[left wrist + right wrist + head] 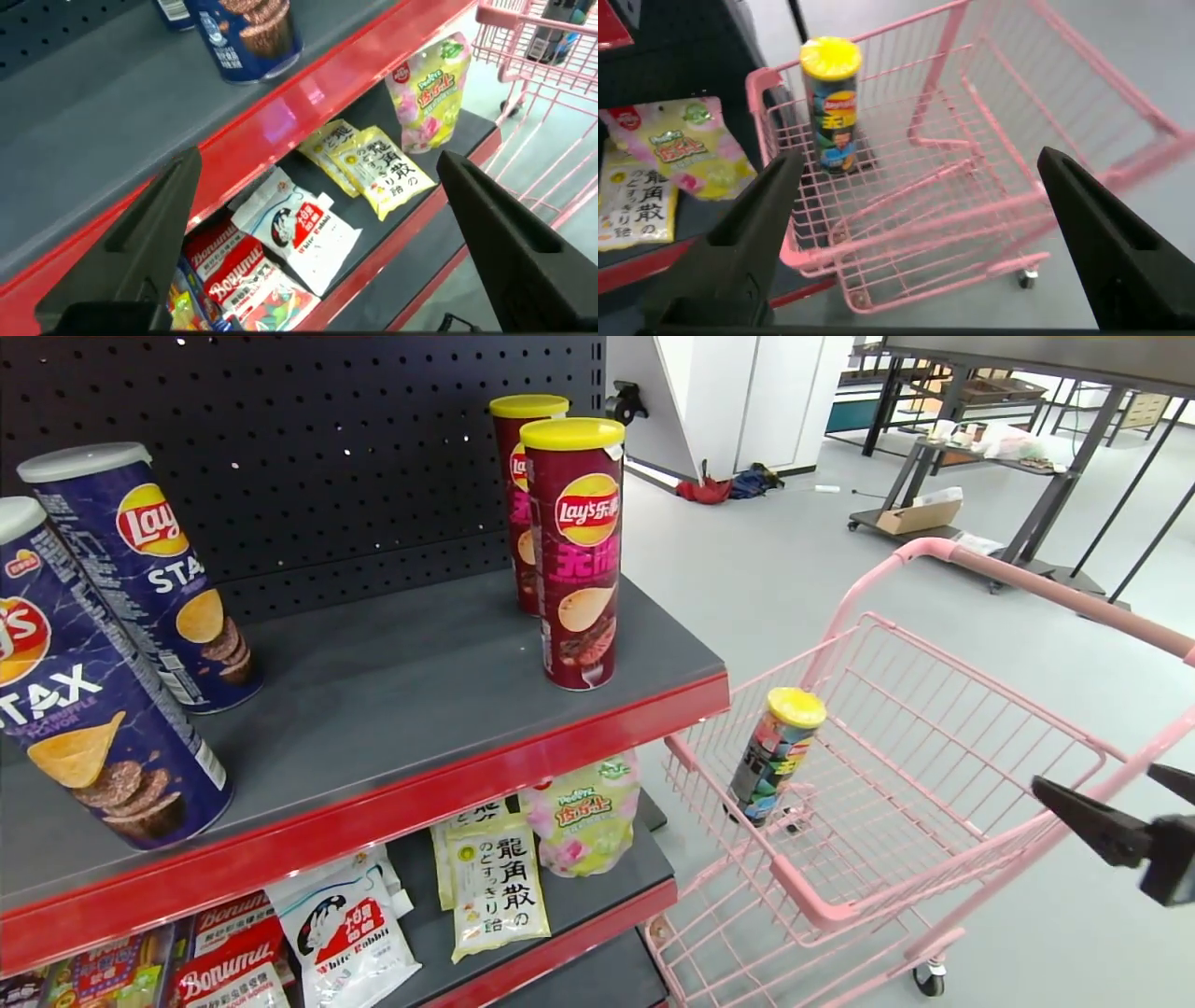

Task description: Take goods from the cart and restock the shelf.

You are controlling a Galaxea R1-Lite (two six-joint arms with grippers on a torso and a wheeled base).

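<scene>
Yellow-lidded can [830, 103] stands in the pink cart [1027, 586], beyond the right fingers [738, 252], spread wide; left fingers [149, 243] spread too.

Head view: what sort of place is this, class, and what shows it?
Probably a shop aisle, possibly a mock one set up in a lab: a red-edged shelf stocked with crisp cans, snack bags beneath it, and a pink shopping cart holding one can.

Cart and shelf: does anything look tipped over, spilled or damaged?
Nothing stands out. The yellow-lidded can stands upright in the pink cart, and the chip cans on the shelf stand upright too.
</scene>
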